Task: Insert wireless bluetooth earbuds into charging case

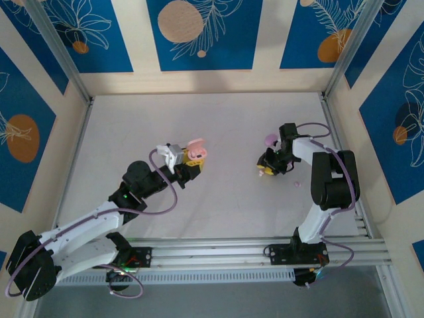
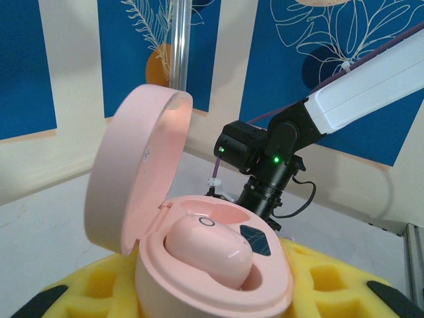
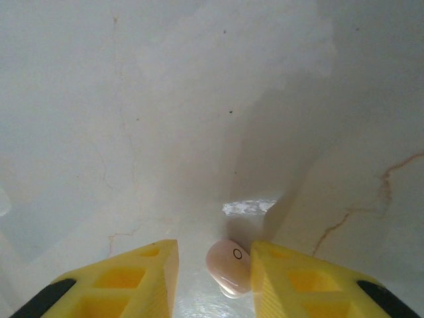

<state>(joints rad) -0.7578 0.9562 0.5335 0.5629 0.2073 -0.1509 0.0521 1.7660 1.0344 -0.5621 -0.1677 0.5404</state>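
Left jaws are clenching the open pink case [image 2: 139, 179], one earbud [image 2: 209, 252] sitting in it. Right jaws are straddling a second earbud [image 3: 230, 266] on the surface [image 3: 199, 99]; whether they are pinching it cannot be told. Pickup seems to be proceeding; next, it needs carrying to the empty socket.

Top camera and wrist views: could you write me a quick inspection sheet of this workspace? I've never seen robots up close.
Surface: pale table with faint veining.
Job's things: pink charging case, lid up, one pink earbud seated inside; a loose pink earbud on the table.
Clutter: lilac rounded object and tiny pale speck near the right arm; cannot tell what they are.
Grippers: left gripper shut on the case; right gripper open, fingers either side of the loose earbud.
Cables: purple cables looping along both arms.
Surroundings: blue-and-cream leaf-patterned panels.
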